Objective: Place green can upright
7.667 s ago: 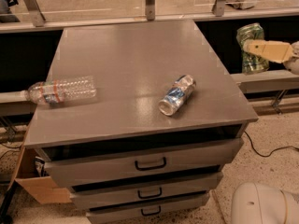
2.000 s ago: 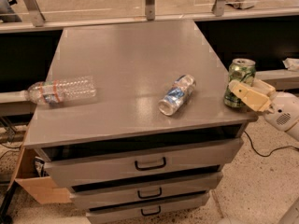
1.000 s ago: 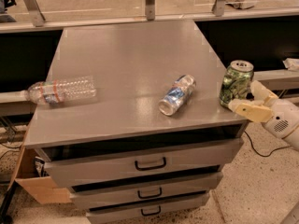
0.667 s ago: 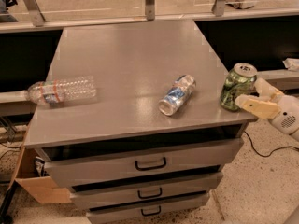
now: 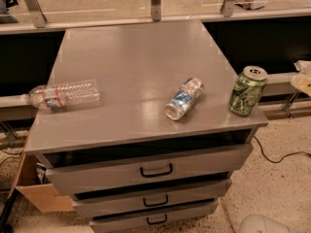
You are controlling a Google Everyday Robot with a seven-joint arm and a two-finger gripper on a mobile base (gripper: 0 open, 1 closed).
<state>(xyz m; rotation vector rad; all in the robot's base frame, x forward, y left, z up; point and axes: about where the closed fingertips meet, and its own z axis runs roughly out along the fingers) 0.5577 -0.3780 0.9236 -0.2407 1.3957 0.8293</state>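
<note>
Green can stood upright, and the placement is judged as good as done.
The green can (image 5: 248,91) is seen standing on its base at the front right corner of the cabinet top (image 5: 131,57), held by nothing. The gripper (image 5: 304,79) is glimpsed at the right edge, apart from the can; whether it is spread or closed cannot be told.

Upright green can (image 5: 248,91), tool (image 5: 302,79) apart at right

Cabinet top (image 5: 131,52) — green can (image 5: 248,91), blue can (image 5: 183,98), bottle (image 5: 63,93); gripper (image 5: 303,79) off right.
</note>
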